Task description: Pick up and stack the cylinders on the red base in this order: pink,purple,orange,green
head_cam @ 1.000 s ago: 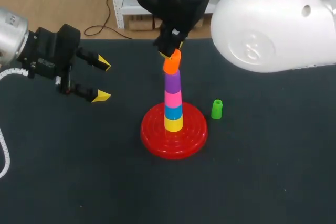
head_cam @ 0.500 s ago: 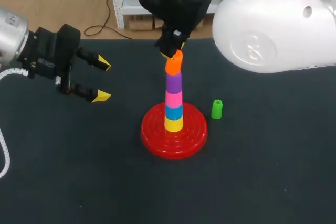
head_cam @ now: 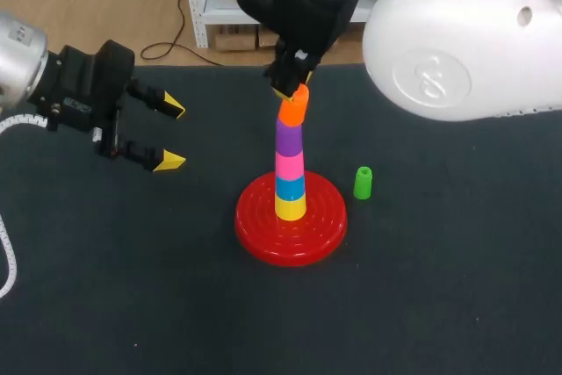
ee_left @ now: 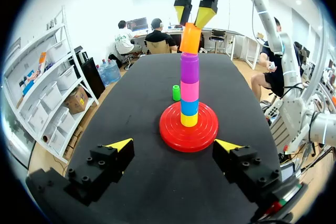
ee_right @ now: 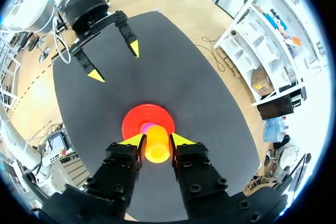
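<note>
Head view: over the last second my right gripper point(head_cam: 290, 85) has nudged the orange cylinder point(head_cam: 293, 107) slightly rightward above the red base point(head_cam: 259, 230). Its foot is on the purple cylinder point(head_cam: 288, 136), so I judge the fifth piece nearly seated, though it leans. The green cylinder point(head_cam: 363, 182) waits just right of the base. The right wrist view adds that both fingers pinch the orange top. My left gripper point(head_cam: 171, 135), well left of the base, gapes with nothing in it

Dark table point(head_cam: 132, 305), seemingly matte, evenly lit.
</note>
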You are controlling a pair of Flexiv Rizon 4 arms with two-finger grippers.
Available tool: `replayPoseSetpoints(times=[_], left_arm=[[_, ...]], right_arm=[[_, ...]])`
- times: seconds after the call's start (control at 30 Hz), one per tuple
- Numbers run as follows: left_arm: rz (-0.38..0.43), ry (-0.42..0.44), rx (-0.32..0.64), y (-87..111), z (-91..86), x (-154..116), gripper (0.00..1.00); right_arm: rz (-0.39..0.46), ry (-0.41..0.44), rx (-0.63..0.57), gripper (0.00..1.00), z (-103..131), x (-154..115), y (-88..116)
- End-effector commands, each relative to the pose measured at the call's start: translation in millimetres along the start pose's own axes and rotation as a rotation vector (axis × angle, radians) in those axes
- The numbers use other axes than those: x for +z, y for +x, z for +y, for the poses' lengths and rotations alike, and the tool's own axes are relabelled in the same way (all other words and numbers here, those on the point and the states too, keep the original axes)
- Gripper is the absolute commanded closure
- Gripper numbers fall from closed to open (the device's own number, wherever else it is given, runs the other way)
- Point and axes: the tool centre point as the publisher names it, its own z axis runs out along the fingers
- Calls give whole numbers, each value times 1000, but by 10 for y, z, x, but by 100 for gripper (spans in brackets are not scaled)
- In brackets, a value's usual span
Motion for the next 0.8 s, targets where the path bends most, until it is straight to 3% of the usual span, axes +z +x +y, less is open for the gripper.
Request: replayPoseSetpoints(times=[0.03,0.8], left_arm=[[-4,1,2,13,7,3,0],[-4,1,2,13,7,3,0]], right_arm=[[-6,0,0,100,16,15,4],[42,-11,2,100,51,151,-202]])
